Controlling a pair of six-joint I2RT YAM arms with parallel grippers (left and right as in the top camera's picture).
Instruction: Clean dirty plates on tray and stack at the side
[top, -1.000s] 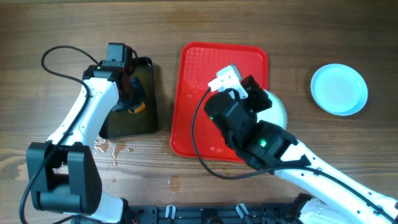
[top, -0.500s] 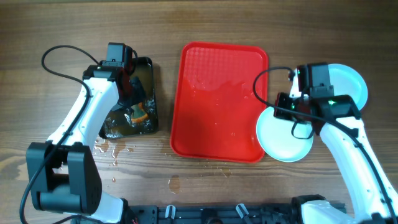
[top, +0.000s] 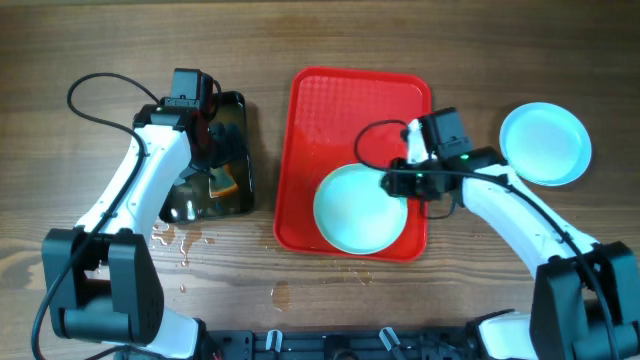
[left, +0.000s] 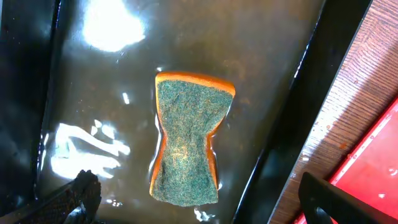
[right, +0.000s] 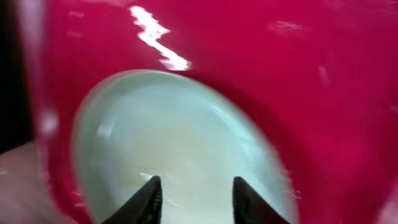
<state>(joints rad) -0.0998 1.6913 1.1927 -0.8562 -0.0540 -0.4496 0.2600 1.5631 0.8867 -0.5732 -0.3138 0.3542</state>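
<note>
Plates (top: 362, 208): two showing. One lying on tray (top: 340, 110), lower right part; other plate (top: 545, 143) sitting on table (top: 100, 40), well right. Right gripper (right: 199, 193) hovering over tray plate, jaws parted, gripping nothing. Left gripper (left: 194, 193) hanging over single sponge (left: 186, 146) in black tray (top: 238, 115), jaws spread wide, empty.

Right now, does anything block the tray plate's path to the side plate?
Nothing visible: between tray plate and side plate lie only the tray rim, bare wood, the right tool and its arm.

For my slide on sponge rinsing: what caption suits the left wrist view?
Green scouring sponge lies in a wet black tray under the open left gripper.
</note>
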